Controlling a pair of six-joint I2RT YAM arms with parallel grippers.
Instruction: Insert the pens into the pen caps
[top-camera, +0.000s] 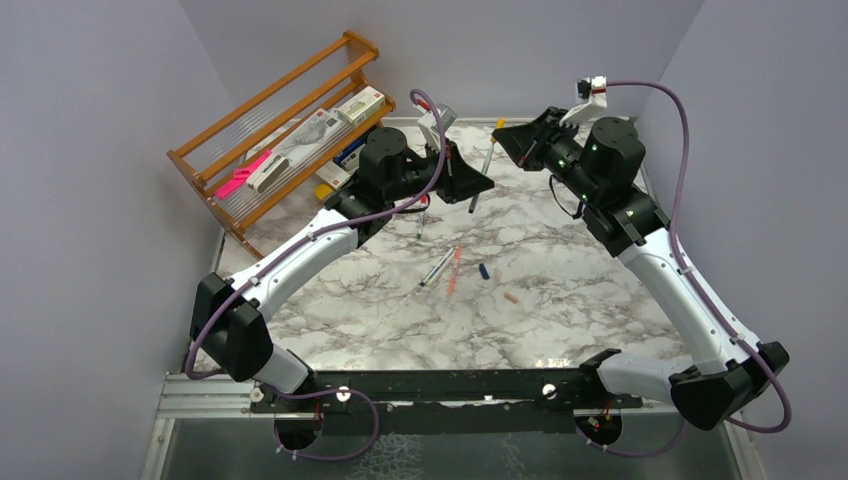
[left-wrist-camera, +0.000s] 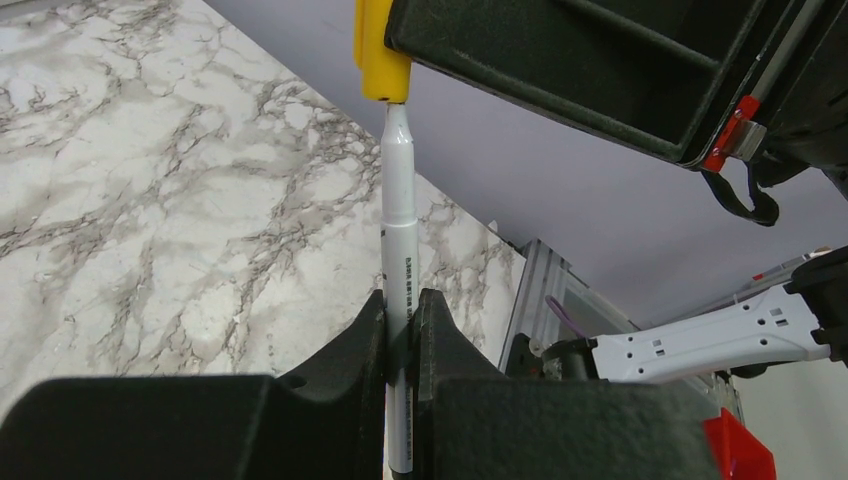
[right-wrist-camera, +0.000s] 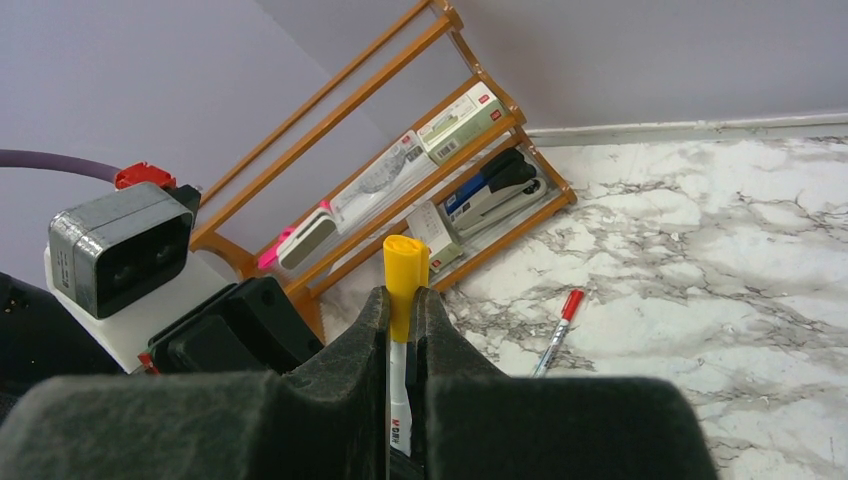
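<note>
To the right of the wooden rack (top-camera: 290, 130), both arms meet in the air. The left gripper (left-wrist-camera: 402, 310) pinches a white pen (left-wrist-camera: 400, 190) by its barrel, and the right gripper (right-wrist-camera: 403, 300) is clamped on the yellow cap (right-wrist-camera: 405, 265). The pen's long axis runs straight from one pair of jaws to the other, its nose at the cap's mouth. I'd judge that a push along that line would seat it.
</note>
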